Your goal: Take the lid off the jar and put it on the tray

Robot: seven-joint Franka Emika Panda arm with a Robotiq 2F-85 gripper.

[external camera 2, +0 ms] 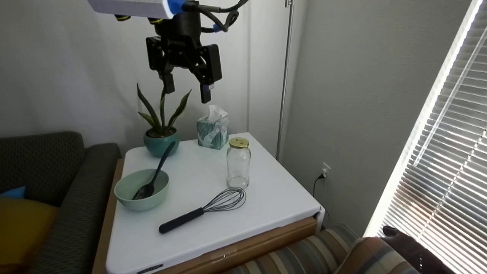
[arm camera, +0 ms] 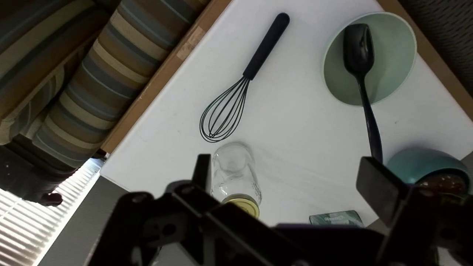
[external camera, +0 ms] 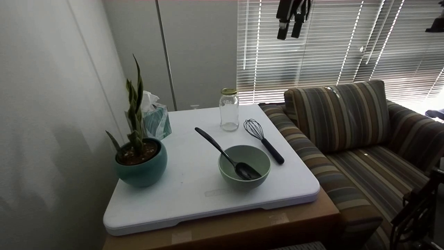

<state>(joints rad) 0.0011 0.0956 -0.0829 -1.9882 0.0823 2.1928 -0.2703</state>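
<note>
One glass jar (external camera 2: 238,166) stands upright — long axis vertical, gold lid (external camera 2: 239,143) uppermost — the gripper (external camera 2: 188,96) spread wide.

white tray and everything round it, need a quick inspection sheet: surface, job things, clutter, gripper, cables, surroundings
Surface: white tray, faint mark near the green bowl.
Job's things: clear jar upright on the tray, gold-coloured lid on its mouth; contents, nothing seen.
Clutter: whisk lying near the jar; black spoon resting in the bowl; teal plant pot and tissue box at the tray's edges.
Gripper: open, raised higher than the jar, nothing between its jaws.
Cables: dark cables above the gripper; black plug in a wall outlet.
Surroundings: striped armchair alongside; window blinds; dark sofa.
</note>
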